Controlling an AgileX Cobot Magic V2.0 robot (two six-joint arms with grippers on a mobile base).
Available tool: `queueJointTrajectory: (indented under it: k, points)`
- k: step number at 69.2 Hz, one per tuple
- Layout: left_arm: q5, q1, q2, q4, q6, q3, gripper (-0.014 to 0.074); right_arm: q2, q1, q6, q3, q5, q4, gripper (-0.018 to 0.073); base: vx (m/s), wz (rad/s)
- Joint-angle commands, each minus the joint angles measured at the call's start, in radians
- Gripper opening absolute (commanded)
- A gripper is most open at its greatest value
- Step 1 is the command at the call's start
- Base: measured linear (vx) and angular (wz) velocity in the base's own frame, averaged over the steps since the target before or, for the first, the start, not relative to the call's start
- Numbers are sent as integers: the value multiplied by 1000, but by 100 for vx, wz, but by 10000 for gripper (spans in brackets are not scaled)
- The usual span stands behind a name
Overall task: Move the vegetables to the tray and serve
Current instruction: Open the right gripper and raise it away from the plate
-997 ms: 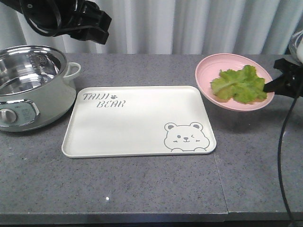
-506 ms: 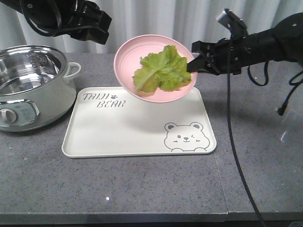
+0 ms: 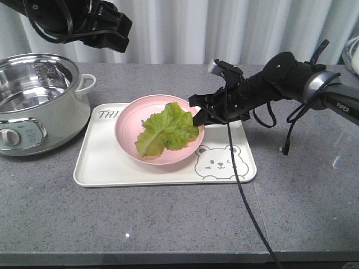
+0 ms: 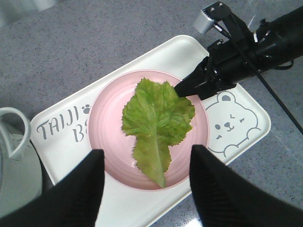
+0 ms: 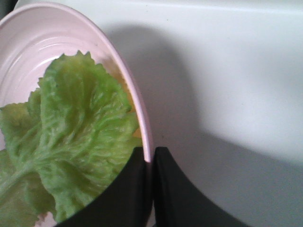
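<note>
Lettuce (image 3: 167,130) lies in the pink plate (image 3: 126,140) at the centre of the tray (image 3: 106,168), the right gripper (image 3: 199,117) pinched tight on the plate's three o'clock rim, the left gripper (image 4: 147,152) spread wide and empty overhead, so transfer looks nearly done, with release and serving left.

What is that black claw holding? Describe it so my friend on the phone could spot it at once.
Find the big cream tray with the bear face on the grey table. Over its middle is a round pink plate, rim pinched by the right gripper. It is the only pink thing, and it carries green lettuce, unlike the steel pot beside the tray.
</note>
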Motion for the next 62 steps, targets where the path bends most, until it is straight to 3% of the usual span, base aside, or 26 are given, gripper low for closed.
queueJointTrajectory:
  k: [1, 13, 41, 52, 62]
  points:
    - [-16, -7, -37, -8, -7, -26, 398, -59, 1, -1, -36, -28, 37, 6, 0, 0]
    - [-16, -7, -37, -8, -7, -26, 398, -59, 1, -15, -36, -20, 5, 65, 0, 0]
    - [-16, -7, -37, -8, -7, -26, 398, -58, 1, -24, -38, 17, 7, 410, 0, 0]
    - [-16, -7, -37, -8, -7, -26, 398, -59, -1, 2, -70, 33, -42, 430, 0, 0]
    - [-16, -7, -37, -8, -7, -26, 398, -59, -2, 64, -175, 140, -139, 425, 0, 0]
